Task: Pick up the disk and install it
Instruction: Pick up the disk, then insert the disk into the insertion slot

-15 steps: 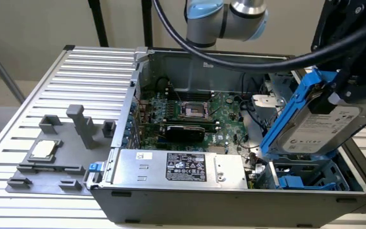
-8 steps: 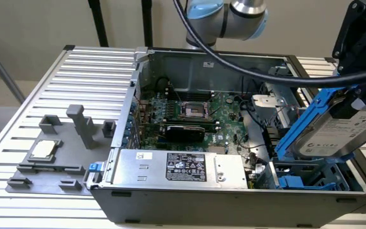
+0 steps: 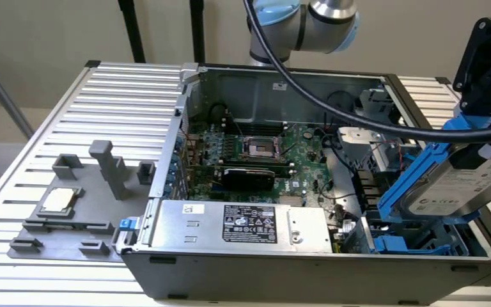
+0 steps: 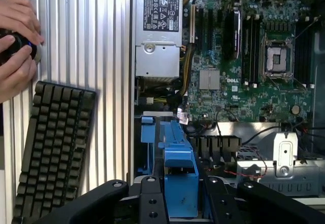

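Step in hand: by my reading, lining up the disk (image 3: pixel 454 185) with the blue drive cage (image 3: pixel 399 245).
Disk location: in the air and tilted, white label showing. It is just above the cage at the near corner of the computer case (image 3: pixel 314 272) on the exterior view's right, and not yet seated.
End effector (image 4: pixel 182 203): closed on the disk's blue carrier frame, with a black finger on either side of it.
Doing it well: the carrier's rails probably need squaring with the cage's guides before any push. Take the tilt out first, then travel slowly along the guides, easing off if it binds.
Hazards: loose wires lie beside the cage, and the arm's black cable (image 3: pixel 357 121) drapes across the open case, so it could snag.
Arm pose: the arm (image 3: pixel 322 22) rises behind the case's far edge. Its wrist reaches over that same near corner and angles down into the case.
Surroundings: a person's hand (image 4: pixel 15 69) rests on the table (image 3: pixel 117 96) by a keyboard (image 4: pixel 51 148), outside the case.
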`<move>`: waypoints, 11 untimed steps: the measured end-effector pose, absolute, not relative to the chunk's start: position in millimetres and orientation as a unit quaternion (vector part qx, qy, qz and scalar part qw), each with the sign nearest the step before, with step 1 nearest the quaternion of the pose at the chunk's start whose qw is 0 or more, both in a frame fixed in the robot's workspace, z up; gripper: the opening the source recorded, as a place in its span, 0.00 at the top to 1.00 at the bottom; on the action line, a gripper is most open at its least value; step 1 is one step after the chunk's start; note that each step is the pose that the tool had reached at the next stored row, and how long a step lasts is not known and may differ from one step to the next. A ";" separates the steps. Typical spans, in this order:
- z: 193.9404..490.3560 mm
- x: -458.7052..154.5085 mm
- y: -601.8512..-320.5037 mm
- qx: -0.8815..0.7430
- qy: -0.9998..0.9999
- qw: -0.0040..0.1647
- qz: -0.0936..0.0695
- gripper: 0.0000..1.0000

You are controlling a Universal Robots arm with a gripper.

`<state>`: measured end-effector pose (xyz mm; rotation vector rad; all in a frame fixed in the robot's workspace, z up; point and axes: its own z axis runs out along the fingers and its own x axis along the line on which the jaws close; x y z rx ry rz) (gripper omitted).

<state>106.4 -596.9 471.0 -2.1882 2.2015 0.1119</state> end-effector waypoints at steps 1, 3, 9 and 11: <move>471.0 106.5 -596.9 -0.704 0.709 0.018 0.036 0.67; 471.0 106.5 -596.9 -0.704 0.709 0.018 0.036 0.67; 471.0 106.5 -596.9 -0.704 0.709 0.018 0.036 0.67; 471.0 106.5 -596.9 -0.704 0.709 0.018 0.036 0.67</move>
